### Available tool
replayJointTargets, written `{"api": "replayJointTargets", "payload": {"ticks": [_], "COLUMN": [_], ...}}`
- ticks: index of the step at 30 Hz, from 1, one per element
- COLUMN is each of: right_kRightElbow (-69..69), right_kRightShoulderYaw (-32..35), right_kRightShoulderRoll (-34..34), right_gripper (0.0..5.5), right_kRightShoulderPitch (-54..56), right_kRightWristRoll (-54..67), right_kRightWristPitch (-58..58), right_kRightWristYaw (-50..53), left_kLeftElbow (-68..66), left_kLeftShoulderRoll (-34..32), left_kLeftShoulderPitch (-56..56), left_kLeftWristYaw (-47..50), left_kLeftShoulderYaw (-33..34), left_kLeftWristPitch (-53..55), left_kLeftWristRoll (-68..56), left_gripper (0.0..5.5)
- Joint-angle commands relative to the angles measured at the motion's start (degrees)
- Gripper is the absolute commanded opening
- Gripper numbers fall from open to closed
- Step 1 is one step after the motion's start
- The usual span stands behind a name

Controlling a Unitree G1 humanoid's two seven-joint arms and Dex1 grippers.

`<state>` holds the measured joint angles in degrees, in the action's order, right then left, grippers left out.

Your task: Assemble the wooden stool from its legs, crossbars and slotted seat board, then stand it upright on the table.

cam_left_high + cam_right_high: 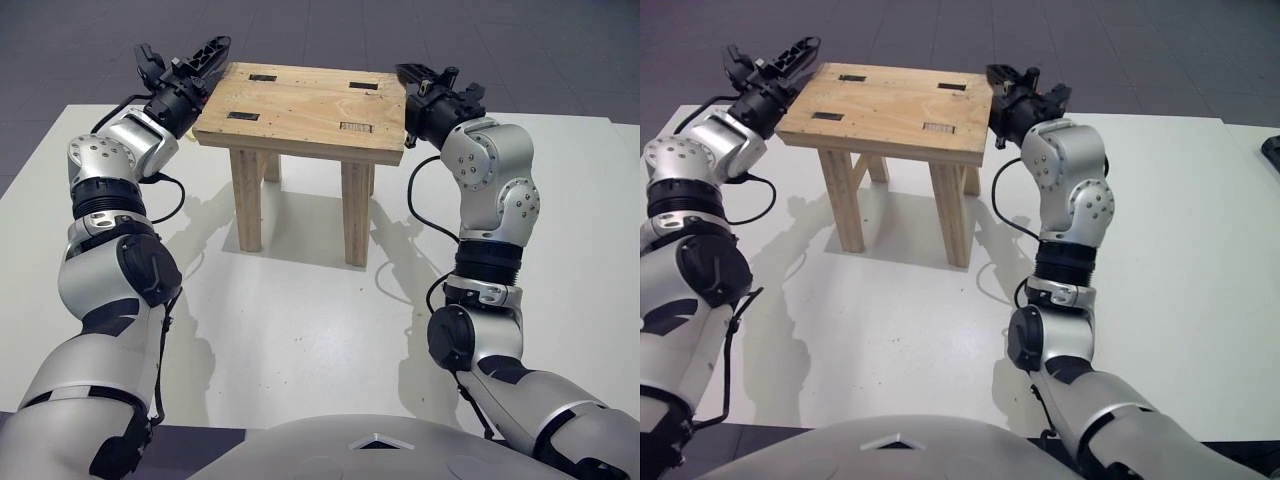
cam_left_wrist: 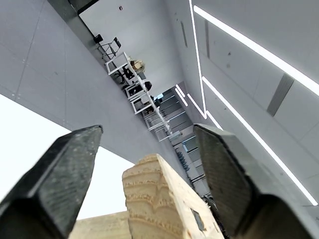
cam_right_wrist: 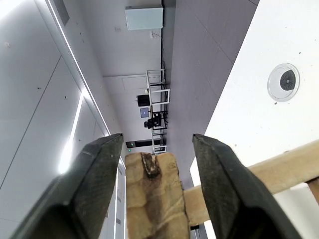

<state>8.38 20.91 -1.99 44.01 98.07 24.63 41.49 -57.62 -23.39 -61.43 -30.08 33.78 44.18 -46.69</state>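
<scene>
Left gripper (image 2: 147,137) and right gripper (image 3: 155,142), both spread, straddle opposite seat board (image 1: 300,105) ends.

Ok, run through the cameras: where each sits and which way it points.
Left eye view: on the head, looking forward and down at the pale wooden stool upright on the white table; both arms show, left gripper and right gripper flanking the seat.
Right eye view: other eye, same scene and arms.
Left wrist view: on the left wrist, aimed roughly level across the room; its black fingers straddle the seat's edge.
Right wrist view: on the right wrist, fingers straddling the opposite edge.
All share the stool.
</scene>
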Motion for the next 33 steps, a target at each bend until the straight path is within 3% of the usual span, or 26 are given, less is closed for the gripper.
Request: {"api": "replayJointTargets", "payload": {"ticks": [1,6,9,16,26,33], "right_kRightElbow": [-2.45,-5.43,-3.69,1.35,0.04,-3.1], "right_kRightShoulderYaw": [-3.04,-1.18,-1.34,-0.83,-4.01,-8.95], "right_kRightShoulderRoll": [-4.23,-4.43,-4.19,-3.2,-2.17,-0.83], "right_gripper": [3.14,3.89,4.33,5.38,5.38,5.38], "right_kRightShoulderPitch": [0.68,-2.1,-1.66,1.41,0.21,-3.63], "right_kRightWristRoll": [-0.8,-0.09,-1.12,-4.22,-15.1,-30.15], "right_kRightWristPitch": [3.02,2.46,2.99,3.23,3.96,2.96], "right_kRightWristYaw": [-8.23,-17.39,-19.42,-21.02,-17.7,-21.58], "left_kLeftElbow": [7.27,18.6,20.87,20.33,21.48,24.6], "left_kLeftShoulderRoll": [7.55,10.11,11.62,12.95,14.13,17.54], "left_kLeftShoulderPitch": [-0.13,4.45,6.43,8.05,11.62,16.09], "left_kLeftWristYaw": [-3.86,-4.54,-3.5,-2.14,0.88,4.05], "left_kLeftShoulderYaw": [-0.63,4.93,4.98,0.08,-4.71,-7.55], "left_kLeftWristPitch": [1.74,1.95,1.7,0.64,-6.24,-16.79], "left_kLeftWristRoll": [-3.3,-11.93,-13.45,-9.71,-2.37,3.07], "left_gripper": [4.13,4.91,5.37,5.4,5.4,5.4]}}
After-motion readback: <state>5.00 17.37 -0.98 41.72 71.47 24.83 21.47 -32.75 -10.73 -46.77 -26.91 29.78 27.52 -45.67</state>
